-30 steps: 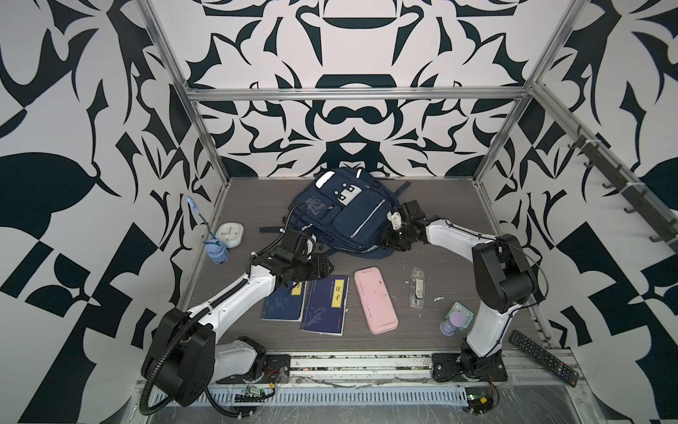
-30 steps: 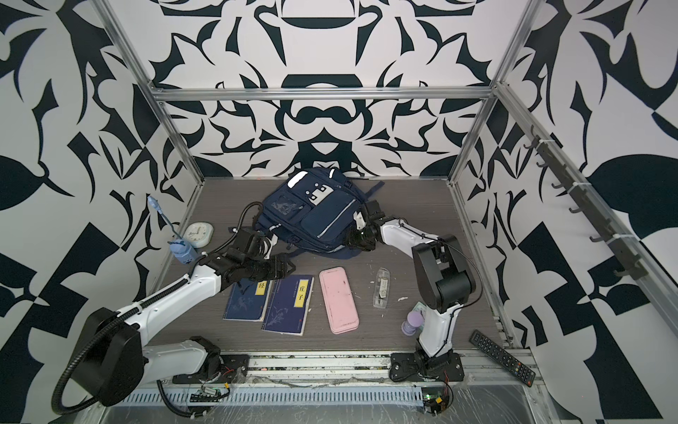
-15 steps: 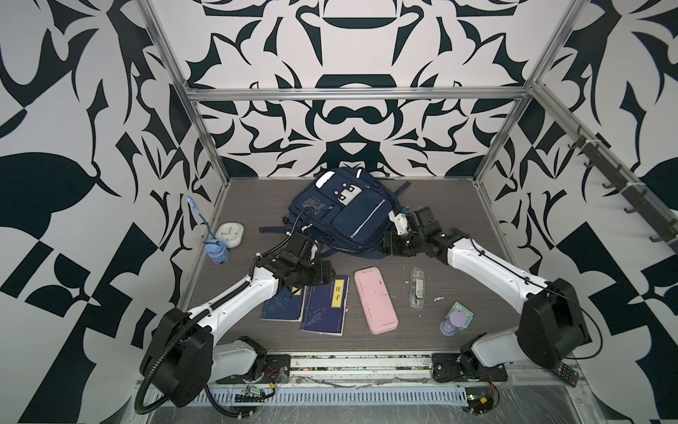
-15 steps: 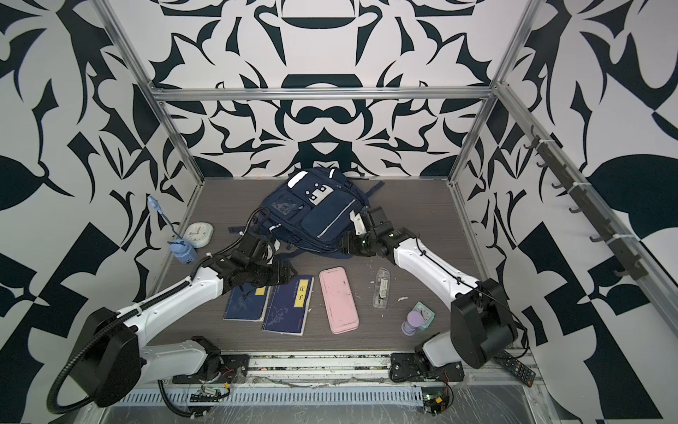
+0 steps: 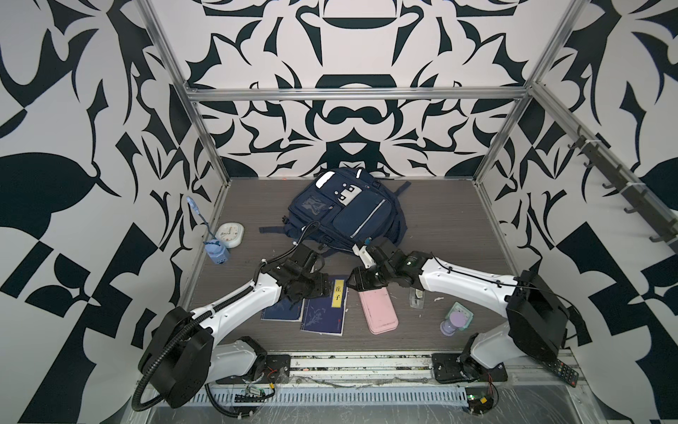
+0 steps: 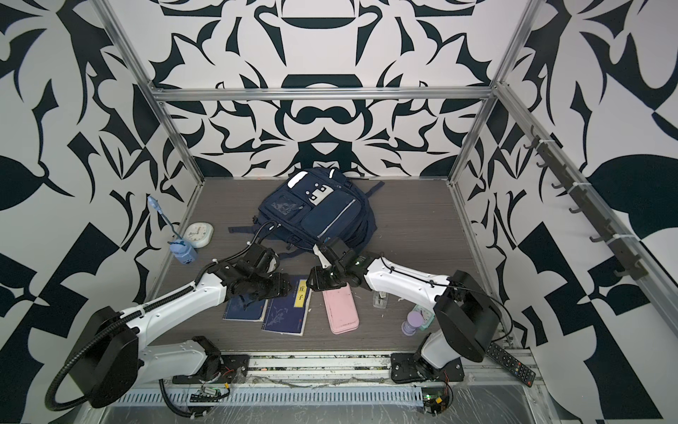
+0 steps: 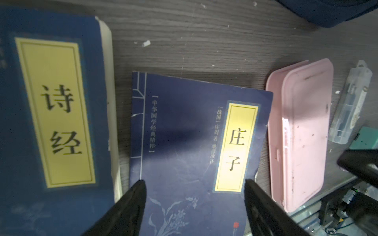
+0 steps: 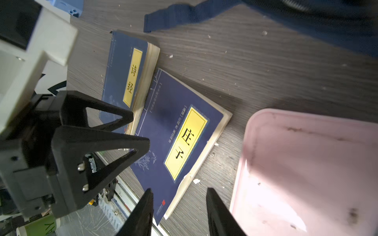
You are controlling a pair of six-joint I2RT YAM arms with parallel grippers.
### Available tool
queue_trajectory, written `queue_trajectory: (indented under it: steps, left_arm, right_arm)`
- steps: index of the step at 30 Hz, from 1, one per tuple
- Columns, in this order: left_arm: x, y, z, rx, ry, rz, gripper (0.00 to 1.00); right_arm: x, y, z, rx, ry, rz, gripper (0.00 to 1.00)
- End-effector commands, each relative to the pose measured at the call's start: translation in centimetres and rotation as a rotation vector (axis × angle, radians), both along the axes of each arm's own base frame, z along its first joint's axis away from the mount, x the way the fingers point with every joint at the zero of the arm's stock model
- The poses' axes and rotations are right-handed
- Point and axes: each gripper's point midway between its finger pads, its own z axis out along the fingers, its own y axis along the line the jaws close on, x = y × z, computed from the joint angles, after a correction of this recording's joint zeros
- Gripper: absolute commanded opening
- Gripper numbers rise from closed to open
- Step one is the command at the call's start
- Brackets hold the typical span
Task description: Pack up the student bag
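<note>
A dark wood-grain table [image 5: 440, 220] is seen from above, enclosed by black-and-white patterned walls. The student bag [image 5: 345, 216], a navy blue backpack, is laid flat at the 12 o'clock side of the table with its front pockets facing up. It is shown the same way in both top views.

Two white arms are stretched in from the 6 o'clock edge. The left gripper [image 7: 194, 181] is held over the books at about 7 o'clock from the table's middle. Its black fingers are spread wide above the thin book's cover and nothing is gripped; contact with the cover cannot be judged. The right gripper [image 8: 180, 190] is placed at 6 o'clock of the bag, near the pink case's far end. Its fingers are parted and empty.

A thick blue book [image 7: 51, 112] with a yellow label is laid just at 9 o'clock of a thin blue book [image 7: 184, 143], which also bears a yellow label. A pink case [image 5: 378, 312] is laid at 3 o'clock of the thin book. A round white clock [image 5: 230, 235] is found at 9 o'clock of the bag. A purple bottle [image 5: 453, 325] is stood at 4 o'clock of the pink case, and a small clear plastic box [image 5: 416, 297] lies between them.
</note>
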Motion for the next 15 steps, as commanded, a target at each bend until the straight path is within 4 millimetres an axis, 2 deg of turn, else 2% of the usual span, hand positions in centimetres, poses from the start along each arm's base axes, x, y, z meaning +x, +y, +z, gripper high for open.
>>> queue_trajectory:
  steps: [1,3,5,15]
  left_arm:
    - [-0.7,0.5,-1.5,0.019,0.037,0.015,0.76]
    - [-0.8,0.5,-1.9,0.016,0.04,0.017,0.76]
    - [-1.0,0.7,-3.2,0.043,0.074,0.017,0.76]
    - [-1.1,1.5,-4.4,0.103,0.084,0.008,0.76]
  right_arm:
    - [-0.4,1.0,-0.8,0.0,0.009,-0.011,0.44]
    - [-0.7,1.0,-1.9,-0.024,0.028,-0.018,0.44]
    - [-1.0,1.1,-2.9,-0.033,0.056,-0.024,0.44]
    - [-1.6,1.6,-5.9,-0.088,0.112,-0.021,0.45]
